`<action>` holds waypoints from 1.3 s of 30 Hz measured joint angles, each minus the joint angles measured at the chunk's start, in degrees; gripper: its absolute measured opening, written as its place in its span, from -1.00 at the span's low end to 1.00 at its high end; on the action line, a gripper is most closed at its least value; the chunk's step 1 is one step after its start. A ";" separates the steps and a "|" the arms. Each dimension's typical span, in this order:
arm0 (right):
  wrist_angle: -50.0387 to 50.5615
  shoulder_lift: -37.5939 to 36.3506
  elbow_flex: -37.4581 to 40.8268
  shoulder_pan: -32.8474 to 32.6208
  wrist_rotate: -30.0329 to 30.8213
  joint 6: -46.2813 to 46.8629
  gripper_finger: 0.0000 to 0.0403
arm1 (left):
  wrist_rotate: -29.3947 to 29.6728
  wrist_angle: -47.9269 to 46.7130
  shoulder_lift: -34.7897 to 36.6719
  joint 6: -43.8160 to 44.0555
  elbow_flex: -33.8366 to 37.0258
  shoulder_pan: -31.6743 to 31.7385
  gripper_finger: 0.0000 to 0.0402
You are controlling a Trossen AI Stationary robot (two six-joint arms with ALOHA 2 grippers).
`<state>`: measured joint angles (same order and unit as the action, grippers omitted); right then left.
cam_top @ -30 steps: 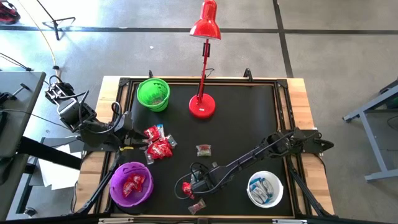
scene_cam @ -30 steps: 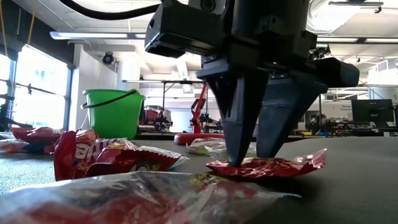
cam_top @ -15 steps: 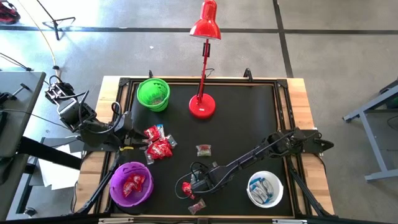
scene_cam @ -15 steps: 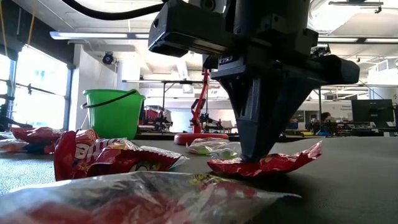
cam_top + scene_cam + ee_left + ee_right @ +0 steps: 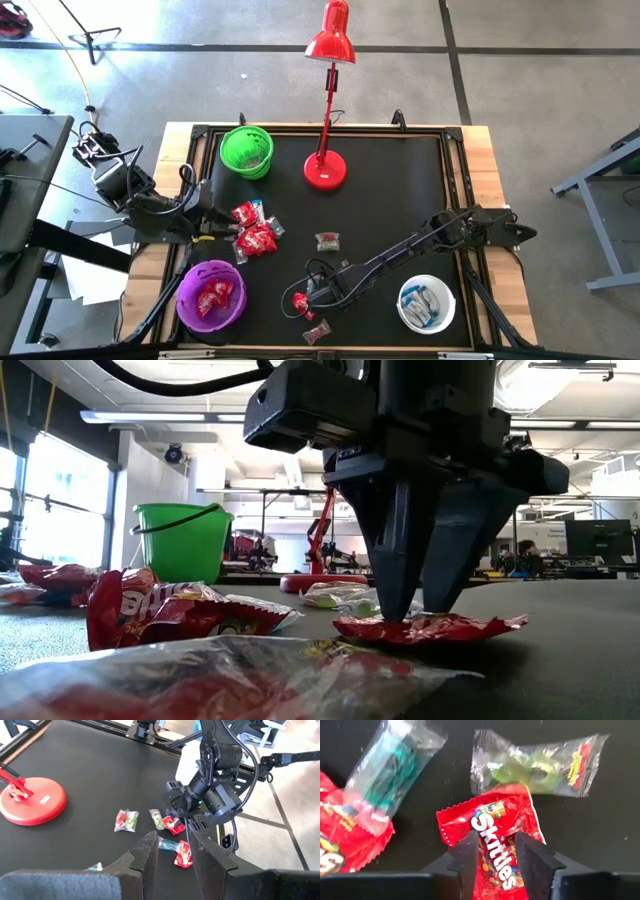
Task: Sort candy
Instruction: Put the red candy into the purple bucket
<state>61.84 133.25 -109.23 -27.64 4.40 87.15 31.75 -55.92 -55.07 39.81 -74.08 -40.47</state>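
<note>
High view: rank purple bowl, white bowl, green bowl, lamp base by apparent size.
1. purple bowl, clearly largest.
2. white bowl and green bowl: look about alike, so unranked.
3. lamp base, smallest.

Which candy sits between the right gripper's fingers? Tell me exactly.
The red Skittles packet, lying flat on the mat between the right gripper's open fingers. The clear green-filled packet and the blue-and-white one lie beyond the fingertips.
</note>
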 joint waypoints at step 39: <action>-8.98 -1.51 9.21 -1.79 -8.04 -3.60 -0.20 | -1.59 0.00 0.02 -0.55 0.00 0.00 -0.48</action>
<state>52.86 131.73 -100.02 -29.43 -3.64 83.55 30.15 -55.92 -55.05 39.27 -74.08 -40.47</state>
